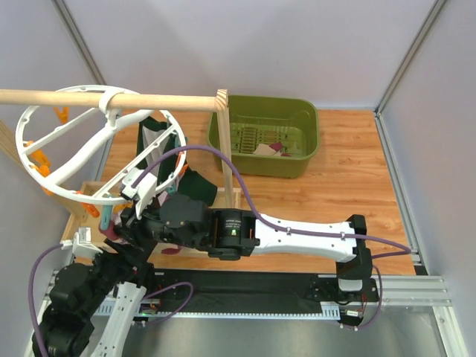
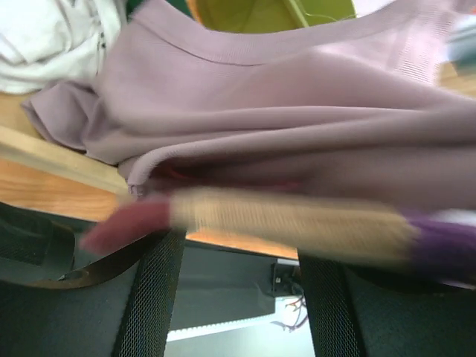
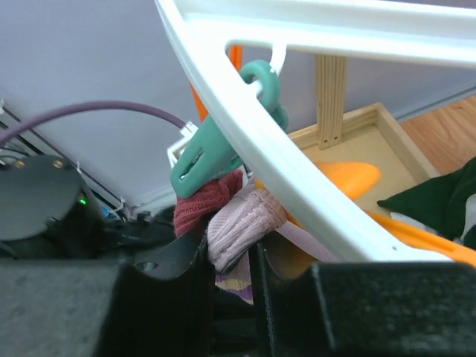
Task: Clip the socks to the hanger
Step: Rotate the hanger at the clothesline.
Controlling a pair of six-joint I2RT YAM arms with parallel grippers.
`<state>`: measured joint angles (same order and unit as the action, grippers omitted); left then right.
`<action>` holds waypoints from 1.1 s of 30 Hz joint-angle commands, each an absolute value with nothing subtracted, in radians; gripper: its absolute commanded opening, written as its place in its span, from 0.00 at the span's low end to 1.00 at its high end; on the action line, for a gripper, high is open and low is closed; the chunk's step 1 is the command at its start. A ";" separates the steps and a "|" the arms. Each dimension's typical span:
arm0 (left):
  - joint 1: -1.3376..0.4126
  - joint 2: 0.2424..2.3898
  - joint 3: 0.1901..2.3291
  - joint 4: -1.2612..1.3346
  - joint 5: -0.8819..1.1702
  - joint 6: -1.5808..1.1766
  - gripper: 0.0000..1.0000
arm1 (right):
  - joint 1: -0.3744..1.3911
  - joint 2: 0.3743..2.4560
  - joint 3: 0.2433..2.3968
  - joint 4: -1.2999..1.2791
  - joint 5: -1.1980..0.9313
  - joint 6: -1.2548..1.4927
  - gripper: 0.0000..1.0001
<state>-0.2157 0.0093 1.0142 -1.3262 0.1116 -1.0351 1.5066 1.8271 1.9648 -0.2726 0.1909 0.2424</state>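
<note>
1. The sock (image 3: 242, 216) sits just below the open-looking mouth of the teal clip (image 3: 216, 149). Its maroon end touches or nearly touches the clip's lower tip, and the rest hangs downward, so its long axis is roughly upright.
2. The clip hangs from the rim of the hanger (image 3: 335, 28), up and slightly left of the sock. The coming move is probably letting go of the sock.
3. The right tool (image 3: 230, 249) is clamped on the sock's pink ribbed middle, directly under the clip. It is the nearer arm by far.
4. The left tool (image 2: 238, 253) has its fingers spread apart. A blurred cream sock (image 2: 290, 223) with a maroon end and a purple end lies crosswise over its tips. I cannot tell whether they touch, or whether this is the same sock.
5. A mauve garment (image 2: 297, 97) hangs close above the left tool and crowds the space there.
6. Room is tight: rim, clip and an orange clip behind are all bunched together, so the sock could snag on the rim.
7. Further out, the hanger hangs on a wooden rod (image 1: 74, 97), over a wooden tray (image 3: 387, 123) on the desk (image 1: 335, 193). A green tub (image 1: 301, 163) stands well apart to the right.
</note>
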 commanded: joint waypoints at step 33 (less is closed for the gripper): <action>-0.216 0.023 0.787 -1.009 0.223 -1.020 0.78 | 1.589 1.637 1.954 -0.492 0.216 0.218 0.76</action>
